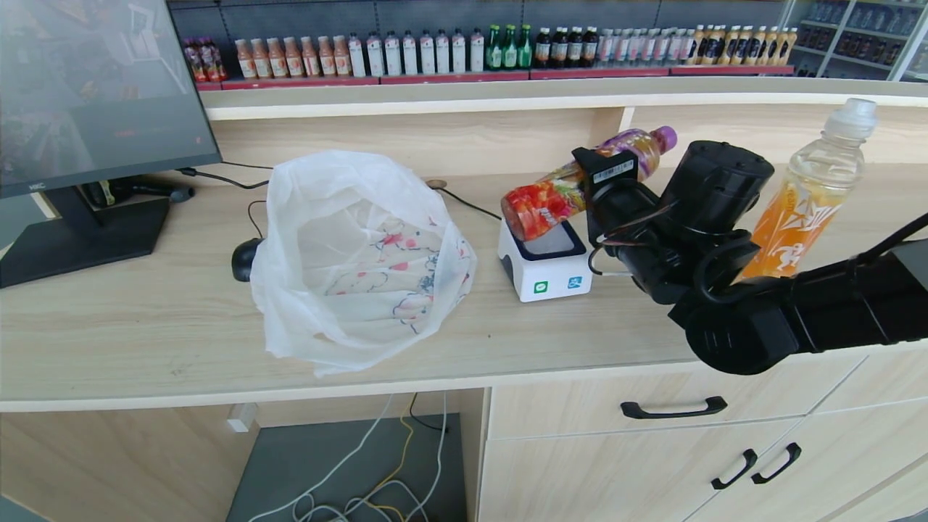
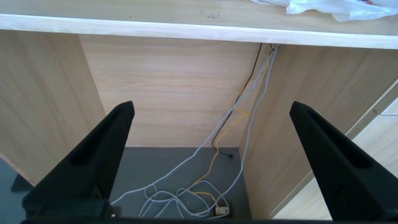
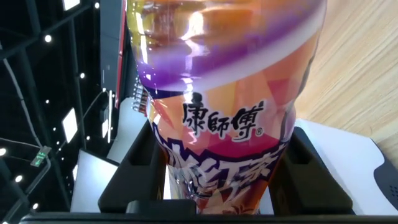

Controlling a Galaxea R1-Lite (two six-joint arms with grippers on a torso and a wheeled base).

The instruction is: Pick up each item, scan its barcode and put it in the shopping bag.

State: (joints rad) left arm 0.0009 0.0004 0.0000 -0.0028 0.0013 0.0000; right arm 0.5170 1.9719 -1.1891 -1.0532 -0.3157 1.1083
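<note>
Shop desk [image 1: 145, 319], ctr-right of frame: right jaws clamp bottle [image 1: 551, 203] over scanner [image 1: 545, 272]; left jaws spread wide, above desk height.

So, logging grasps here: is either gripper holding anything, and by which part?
The right gripper holds the purple-capped bottle around its middle, over the scanner. The left gripper is open, holding nothing.

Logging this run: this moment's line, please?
right gripper: shut on juice bottle over scanner | left gripper: open, above counter height | shopping bag: open

Bottle [image 3: 224, 74] in my right claw [image 3: 222, 177] has big dark characters across its label [image 3: 222, 119], scanner [image 1: 545, 272] below shows two tiny icons [image 1: 541, 287].
</note>
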